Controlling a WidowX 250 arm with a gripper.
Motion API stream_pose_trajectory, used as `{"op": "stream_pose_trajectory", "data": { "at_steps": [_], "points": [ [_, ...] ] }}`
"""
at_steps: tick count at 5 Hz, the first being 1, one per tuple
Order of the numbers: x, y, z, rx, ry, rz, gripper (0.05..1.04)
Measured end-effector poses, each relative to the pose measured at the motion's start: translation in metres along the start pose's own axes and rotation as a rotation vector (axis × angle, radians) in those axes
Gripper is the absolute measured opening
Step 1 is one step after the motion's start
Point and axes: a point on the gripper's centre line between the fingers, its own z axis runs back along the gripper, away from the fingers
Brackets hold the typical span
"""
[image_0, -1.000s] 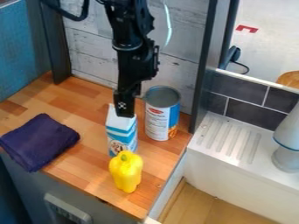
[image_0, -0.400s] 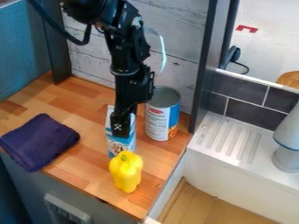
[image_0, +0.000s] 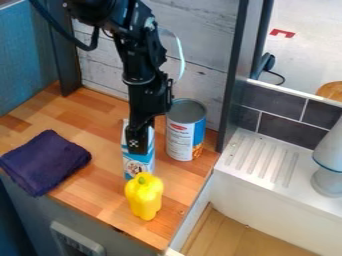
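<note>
One fixed view — high (fairly close), slanting down over the counter (image_0: 100, 117).

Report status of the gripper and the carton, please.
Gripper at carton, hold unclear. Carton upright. Yellow pepper close in front of it, can beside it.

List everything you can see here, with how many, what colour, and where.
carton: one, white and blue, standing behind the pepper
pepper: one, yellow, near the counter's front edge
can: one, white, blue and orange, right of the carton
folded cloth: one, dark purple, left on the counter
wooden counter: one, brown, under these things
sink unit: one, white, right of the counter
rounded object: one, pale grey, on the sink unit, cut off by the view's edge
arm: one, black, coming in from the top
hand: one, black, in front of the carton's upper part in this view
</note>
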Motion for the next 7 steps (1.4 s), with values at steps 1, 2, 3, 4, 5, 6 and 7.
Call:
{"op": "stream_pose_trajectory", "data": {
  "at_steps": [1, 2, 3, 4, 5, 6, 7],
  "points": [
    [-0.001, 0.002, 0.001, 0.003, 0.003, -0.001, 0.845],
    [-0.001, -0.002, 0.006, 0.008, 0.001, -0.007, 0.845],
    [-0.006, 0.002, 0.030, 0.053, -0.002, 0.019, 0.845],
    [-0.029, 0.025, 0.048, 0.084, -0.030, 0.147, 0.845],
    [-0.048, 0.039, 0.054, 0.091, -0.059, 0.229, 0.845],
    [-0.069, 0.058, 0.064, 0.131, -0.094, 0.313, 0.845],
    [-0.089, 0.076, 0.061, 0.127, -0.088, 0.367, 0.845]
  ]
}}
